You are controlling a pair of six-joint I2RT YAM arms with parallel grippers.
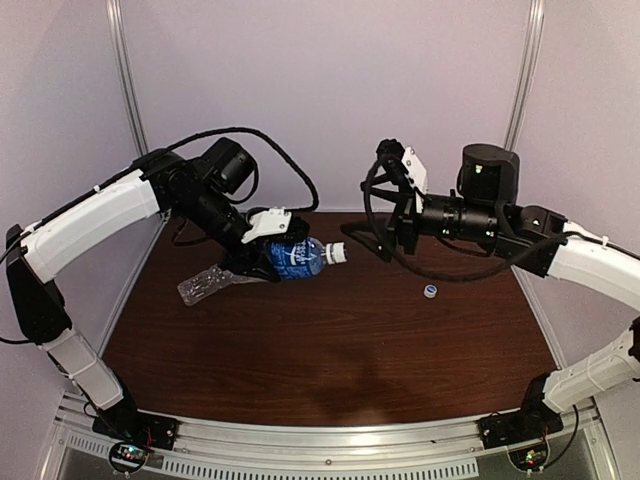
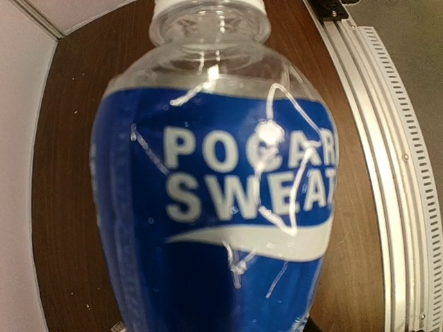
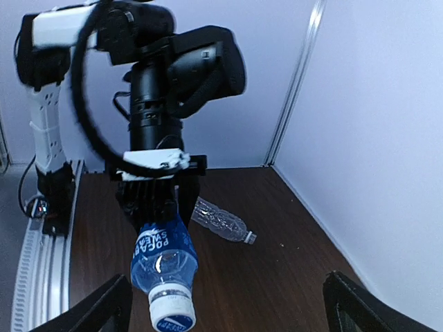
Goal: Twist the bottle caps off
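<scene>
blue-label bottle [image 1: 295, 257] is held off the surface, lying sideways with its neck pointing toward the right arm. its cap [image 1: 338, 253] sits on the neck. the left wrist view is filled by the label, with the cap just at the top edge.

left hand [image 1: 268, 258] is clamped on the lower body of this bottle; in the right wrist view the black fingers [image 3: 154, 207] grip it from above the label.

right hand [image 3: 228, 297] faces the capped end, near it but not touching. its fingers [image 3: 104, 308] are spread wide apart at either side of that view, with the capped end showing between them.

unlabelled bottle [image 1: 205, 285] lies on its side on the surface [image 1: 330, 350], behind and to the left of the left hand, at the left part of the dark wood. its neck end is too small to tell whether it is capped.

loose cap [image 1: 430, 292] rests alone on the surface, to the right, well apart from both bottles, under the right arm in the top view.

pale walls [image 1: 330, 90] enclose the surface on three sides.
</scene>
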